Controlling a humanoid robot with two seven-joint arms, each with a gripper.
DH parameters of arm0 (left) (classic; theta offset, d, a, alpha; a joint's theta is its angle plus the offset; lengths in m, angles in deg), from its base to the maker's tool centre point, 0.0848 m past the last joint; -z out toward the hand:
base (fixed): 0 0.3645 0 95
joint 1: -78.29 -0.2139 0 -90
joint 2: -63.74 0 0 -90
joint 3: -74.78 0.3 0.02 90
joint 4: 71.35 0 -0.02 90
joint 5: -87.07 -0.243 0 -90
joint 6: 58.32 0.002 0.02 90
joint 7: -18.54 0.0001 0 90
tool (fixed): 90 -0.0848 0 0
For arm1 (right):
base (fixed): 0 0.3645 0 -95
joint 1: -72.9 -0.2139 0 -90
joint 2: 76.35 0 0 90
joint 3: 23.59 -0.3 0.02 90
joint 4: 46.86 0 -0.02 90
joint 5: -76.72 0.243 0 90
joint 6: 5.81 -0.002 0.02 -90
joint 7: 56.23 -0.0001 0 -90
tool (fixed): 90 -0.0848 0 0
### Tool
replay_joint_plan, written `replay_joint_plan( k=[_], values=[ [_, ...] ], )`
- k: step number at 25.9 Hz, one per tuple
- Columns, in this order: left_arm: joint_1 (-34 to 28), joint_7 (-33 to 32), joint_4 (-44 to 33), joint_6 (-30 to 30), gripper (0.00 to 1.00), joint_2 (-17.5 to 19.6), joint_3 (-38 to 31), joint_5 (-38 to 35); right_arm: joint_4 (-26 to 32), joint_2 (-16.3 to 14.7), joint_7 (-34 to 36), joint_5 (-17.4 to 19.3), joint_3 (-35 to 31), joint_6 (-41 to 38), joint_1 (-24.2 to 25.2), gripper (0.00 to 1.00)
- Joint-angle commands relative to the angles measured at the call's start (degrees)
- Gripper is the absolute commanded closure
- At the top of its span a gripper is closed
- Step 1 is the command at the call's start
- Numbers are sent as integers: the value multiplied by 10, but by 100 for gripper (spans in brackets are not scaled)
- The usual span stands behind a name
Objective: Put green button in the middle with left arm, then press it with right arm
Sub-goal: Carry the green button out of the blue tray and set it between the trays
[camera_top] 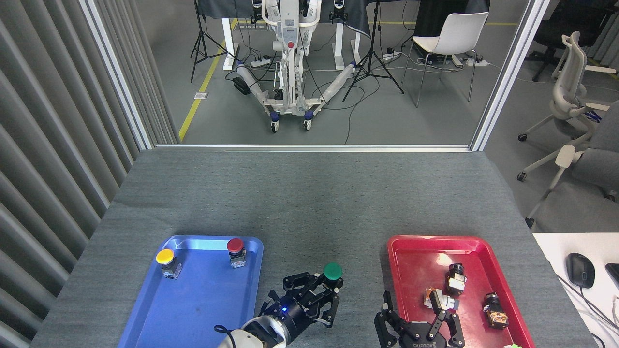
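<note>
The green button (332, 271) has a round dark-green cap and is held in my left gripper (325, 288), which is shut on its base. Both are over the grey felt table (319, 203), between the blue tray (193, 299) and the red tray (420, 256). Whether the button touches the felt I cannot tell. My right gripper (416, 309) is at the bottom edge, at the near left corner of the red tray, open, with its fingers spread and nothing between them.
A yellow button (166, 258) and a red button (236, 248) stand at the far end of the blue tray. The red tray holds several small dark parts (454, 278). A white side table with a mouse (579, 269) is at the right.
</note>
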Motion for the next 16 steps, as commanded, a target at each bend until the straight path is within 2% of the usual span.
replay_joint_plan(
  k=[1, 3, 4, 5, 6, 9, 10, 13, 16],
  values=[
    [17, 5, 65, 32, 100, -27, 14, -18, 0, 2, 0, 0, 0, 1, 0, 0],
    [17, 13, 81, 43, 100, -27, 16, -15, 0, 2, 0, 0, 1, 1, 0, 0],
    [17, 16, 83, 51, 95, -27, 16, -12, 0, 2, 0, 0, 1, 1, 0, 0],
    [17, 18, 83, 60, 81, -27, 20, -10, 0, 2, 0, 0, 1, 0, 0, 0],
    [17, 19, 83, 72, 62, -27, 23, -9, 0, 2, 0, 0, 1, 0, 0, 0],
    [16, 19, 73, 102, 13, -27, 30, -7, 0, 1, 1, 0, 1, 1, 0, 0],
    [15, 17, 66, 100, 2, -26, 30, -5, 0, 2, 1, 0, 2, 1, 1, 0],
    [7, 10, -8, 57, 1, -12, 32, 0, 0, 2, 1, 0, 3, 1, 0, 0],
    [-25, 8, -111, 5, 1, 38, 30, 1, -1, 6, 2, 0, 5, 1, -1, 1]
  ],
)
